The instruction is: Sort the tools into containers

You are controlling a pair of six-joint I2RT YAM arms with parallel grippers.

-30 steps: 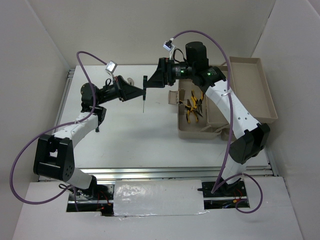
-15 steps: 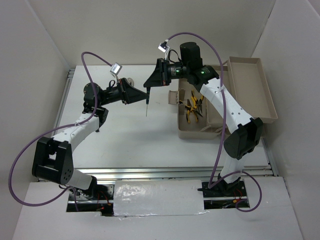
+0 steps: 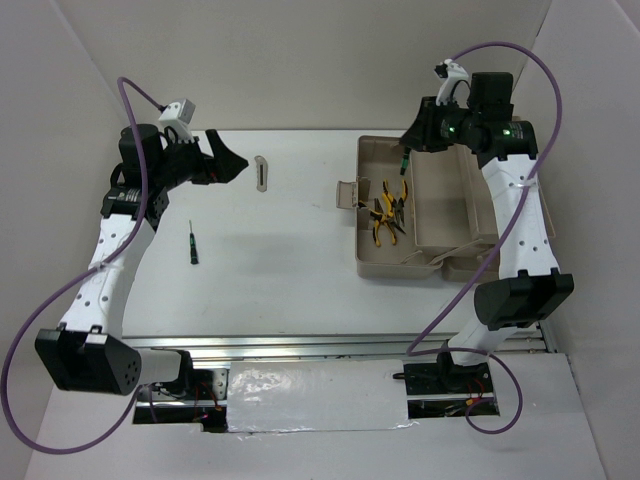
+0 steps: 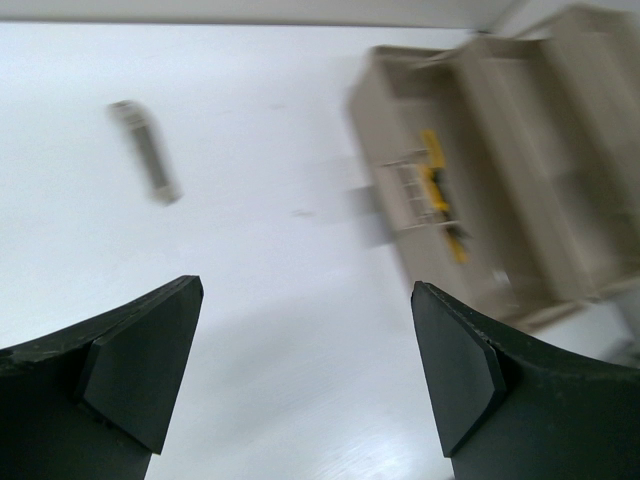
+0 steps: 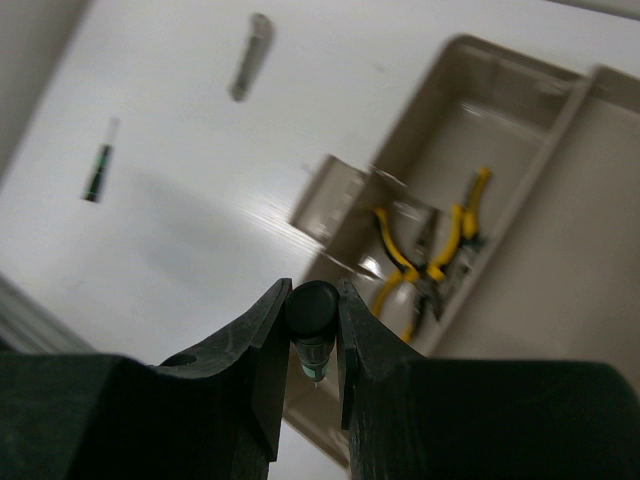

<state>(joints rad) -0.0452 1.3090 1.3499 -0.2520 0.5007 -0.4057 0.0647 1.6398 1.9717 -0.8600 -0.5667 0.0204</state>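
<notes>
My right gripper (image 3: pixel 410 148) (image 5: pixel 313 330) is shut on a dark-handled screwdriver (image 3: pixel 404 166) (image 5: pixel 312 312) with a green band, held above the back of the beige toolbox (image 3: pixel 390 268) (image 5: pixel 470 130). Two yellow-and-black pliers (image 3: pixel 388 212) (image 5: pixel 430 250) lie in its deep tub. My left gripper (image 3: pixel 225 160) (image 4: pixel 305 290) is open and holds nothing, at the back left above the table. A flat grey metal piece (image 3: pixel 261 172) (image 4: pixel 146 165) (image 5: pixel 250 57) lies just right of it. Another screwdriver (image 3: pixel 192 242) (image 5: pixel 97 165) lies on the table at the left.
The toolbox (image 4: pixel 520 180) has shallow trays (image 3: pixel 440 200) folded out to the right of the tub, under my right arm. White walls enclose the table at the back and on both sides. A metal rail (image 3: pixel 350 345) runs along the near edge.
The screwdriver passed from my left gripper to my right. The left opened and drew back to the left. The right arm carried the screwdriver rightwards over the toolbox.
</notes>
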